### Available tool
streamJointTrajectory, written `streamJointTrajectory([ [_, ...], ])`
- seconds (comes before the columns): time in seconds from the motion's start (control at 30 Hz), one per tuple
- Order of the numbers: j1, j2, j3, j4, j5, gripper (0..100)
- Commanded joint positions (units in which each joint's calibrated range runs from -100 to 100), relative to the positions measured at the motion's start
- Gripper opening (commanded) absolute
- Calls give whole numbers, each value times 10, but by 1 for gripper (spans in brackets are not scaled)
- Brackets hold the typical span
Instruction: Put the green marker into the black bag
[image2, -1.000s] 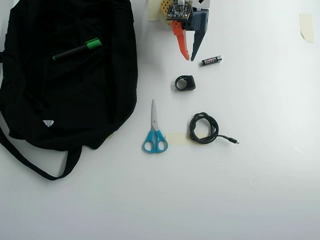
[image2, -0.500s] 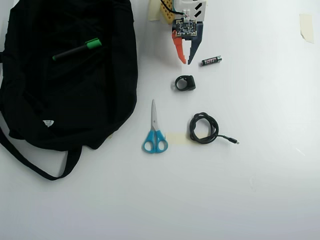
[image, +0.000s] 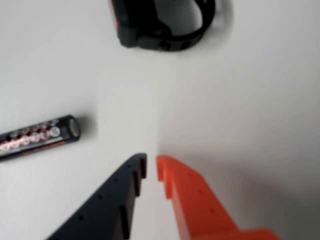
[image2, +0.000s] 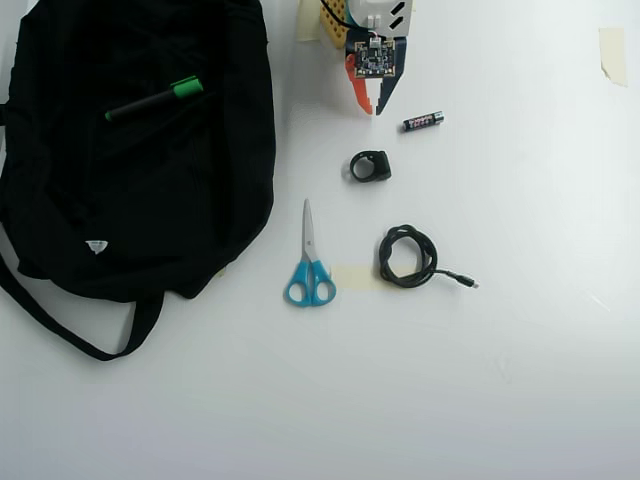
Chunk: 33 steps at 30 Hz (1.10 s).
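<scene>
Tool empty, fingers nearly together, near battery; green marker lying on black bag.

Pincer nearly closed, nothing between its tips, over white tabletop. Battery at left, black ring at top.

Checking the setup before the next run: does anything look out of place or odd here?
One thing: the green-capped black marker lies on the large black fabric bag, and whether it is inside is unclear. The orange-and-dark pincer, nearly shut and empty, hovers between the small black battery and the black ring-shaped clip. Nothing looks spilled or damaged.
</scene>
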Motion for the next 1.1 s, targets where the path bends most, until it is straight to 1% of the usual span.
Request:
streamJointTrajectory([
  [0.0,-3,-10,10,22,40,2],
  [0.07,-4,-10,10,25,67,2],
  [0.1,-4,-10,10,25,69,2],
  [1.07,2,-9,10,26,68,2],
])
